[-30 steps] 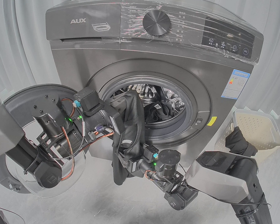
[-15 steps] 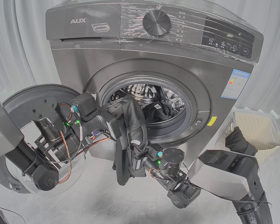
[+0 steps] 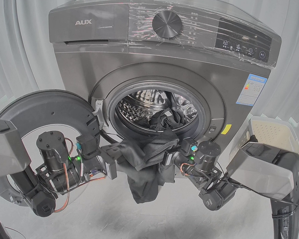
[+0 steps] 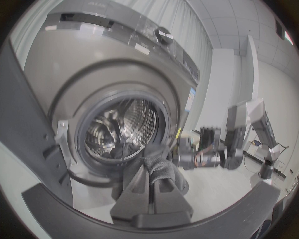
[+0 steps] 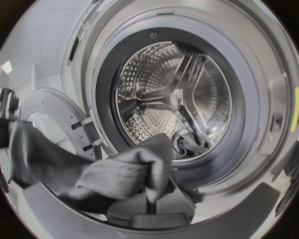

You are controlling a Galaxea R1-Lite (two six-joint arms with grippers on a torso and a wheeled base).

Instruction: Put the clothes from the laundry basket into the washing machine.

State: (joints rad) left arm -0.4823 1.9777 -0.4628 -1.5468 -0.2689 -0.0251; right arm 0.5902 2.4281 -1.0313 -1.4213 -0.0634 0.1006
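Left gripper [image 4: 151, 175] and right gripper [image 5: 151, 199] both clamped tight on one black garment [image 3: 146, 165], slung at 6 o'clock below the washing machine [image 3: 92, 62] drum [image 3: 140, 105]. Judgement: raise both ends together over the lip, feed deep, let go once the hanging tail clears.

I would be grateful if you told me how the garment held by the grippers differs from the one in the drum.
The held garment hangs outside the drum, gripped by the left gripper and right gripper; the drum garment lies free inside it. The held garment is spread and drooping; the drum garment is bunched. Both are dark fabric.
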